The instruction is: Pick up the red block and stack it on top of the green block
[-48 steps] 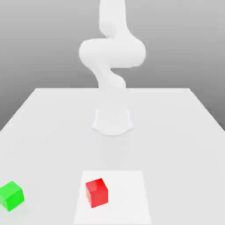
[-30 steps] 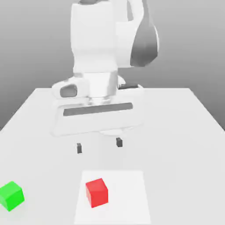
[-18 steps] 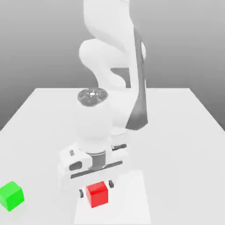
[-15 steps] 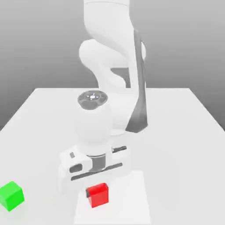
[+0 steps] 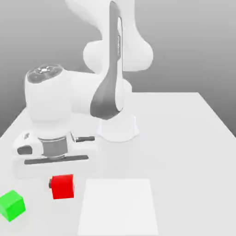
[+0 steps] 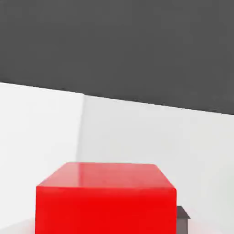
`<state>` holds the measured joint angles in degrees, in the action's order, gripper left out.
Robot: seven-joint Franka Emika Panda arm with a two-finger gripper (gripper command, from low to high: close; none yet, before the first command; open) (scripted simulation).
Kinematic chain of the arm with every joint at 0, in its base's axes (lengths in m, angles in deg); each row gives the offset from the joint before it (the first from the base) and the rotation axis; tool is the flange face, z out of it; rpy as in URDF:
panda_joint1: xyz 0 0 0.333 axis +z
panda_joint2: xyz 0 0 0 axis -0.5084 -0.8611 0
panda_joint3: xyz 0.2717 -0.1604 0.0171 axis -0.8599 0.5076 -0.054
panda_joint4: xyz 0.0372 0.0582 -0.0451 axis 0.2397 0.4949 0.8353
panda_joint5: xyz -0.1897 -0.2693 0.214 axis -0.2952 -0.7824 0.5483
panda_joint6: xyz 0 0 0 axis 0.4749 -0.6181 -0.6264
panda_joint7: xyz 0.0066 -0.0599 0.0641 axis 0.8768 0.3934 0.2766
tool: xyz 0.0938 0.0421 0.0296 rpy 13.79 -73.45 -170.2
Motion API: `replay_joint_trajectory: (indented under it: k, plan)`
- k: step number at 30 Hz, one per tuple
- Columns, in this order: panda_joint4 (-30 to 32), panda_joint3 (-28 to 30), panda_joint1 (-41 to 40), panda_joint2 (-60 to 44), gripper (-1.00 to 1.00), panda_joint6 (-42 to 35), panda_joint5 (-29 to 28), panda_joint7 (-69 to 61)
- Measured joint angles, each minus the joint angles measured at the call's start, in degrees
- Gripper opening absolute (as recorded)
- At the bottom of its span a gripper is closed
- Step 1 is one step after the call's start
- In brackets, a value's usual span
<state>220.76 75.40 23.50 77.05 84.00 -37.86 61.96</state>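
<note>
The red block (image 5: 62, 187) hangs under the white hand, with my gripper (image 5: 62, 183) shut on it and a dark fingertip (image 5: 50, 183) showing at its side. It sits just off the white square patch, toward the exterior view's left. The green block (image 5: 11, 205) rests on the table near the front edge, left of and slightly lower than the red one, apart from it. In the hand view the red block (image 6: 106, 201) looms close between the fingers, with one dark fingertip (image 6: 183, 218) beside it.
A lighter square patch (image 5: 118, 207) marks the table (image 5: 184, 138) at the front middle. The arm's round base (image 5: 118, 127) stands mid-table, and its bulky white links lean over the exterior view's left half.
The gripper came down around the red block on the square patch, shut on it, and carried it toward the exterior view's left, closer to the green block. The green block stayed put.
</note>
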Motion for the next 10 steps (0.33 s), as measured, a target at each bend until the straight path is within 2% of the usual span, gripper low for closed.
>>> replay_joint_trajectory:
  k: [3,6,7,10]
  plan:
    - [-4.4,2.6,-4.4,-3.3,-1.00,-1.2,2.7,0.4]
    - [-5.7,0.7,-7.1,-9.1,-1.00,2.9,7.1,-2.3]
    - [-5.9,0.0,-7.7,-10.5,1.00,4.0,8.1,-3.0]
    - [-5.9,0.0,-7.7,-10.5,1.00,4.0,8.1,-3.0]
